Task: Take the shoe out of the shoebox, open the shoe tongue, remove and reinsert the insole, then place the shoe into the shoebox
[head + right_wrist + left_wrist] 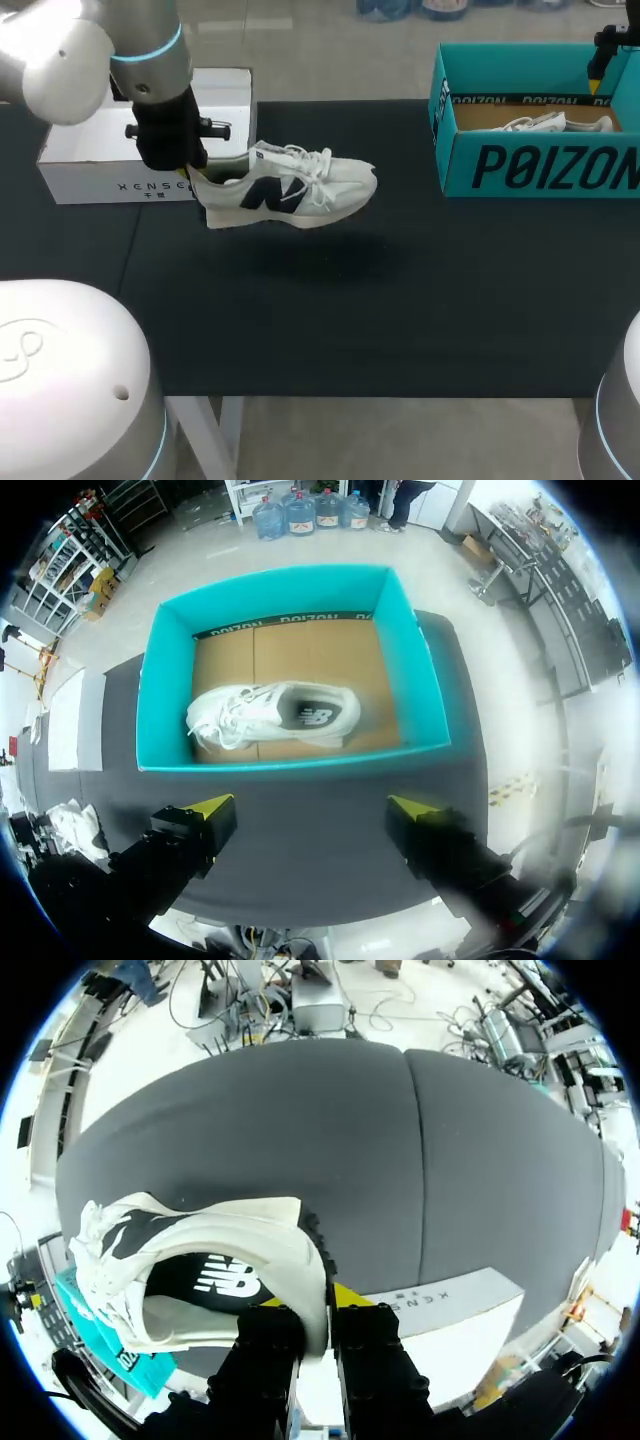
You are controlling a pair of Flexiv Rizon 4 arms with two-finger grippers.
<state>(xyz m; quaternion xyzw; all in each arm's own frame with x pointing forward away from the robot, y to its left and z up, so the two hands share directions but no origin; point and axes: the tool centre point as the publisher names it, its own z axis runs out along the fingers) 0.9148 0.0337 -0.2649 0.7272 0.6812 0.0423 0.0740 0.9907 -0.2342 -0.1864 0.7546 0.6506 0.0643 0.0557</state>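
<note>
Clamped on the heel collar of the shoe (290, 190), one yellow tip inside and one outside, the left gripper (195, 172) is seen at the upper left of the head view. The shoe is held level, toe toward frame right, and judged by the shadow beneath it to be clear of the table (350, 320), presumably so it can be carried. A white box (100, 165) lies just behind it, while at upper right a second shoe (270, 715) is contained in the teal shoebox (540, 165), above which the right gripper (315, 810) is hung with fingers spread apart on nothing.
</note>
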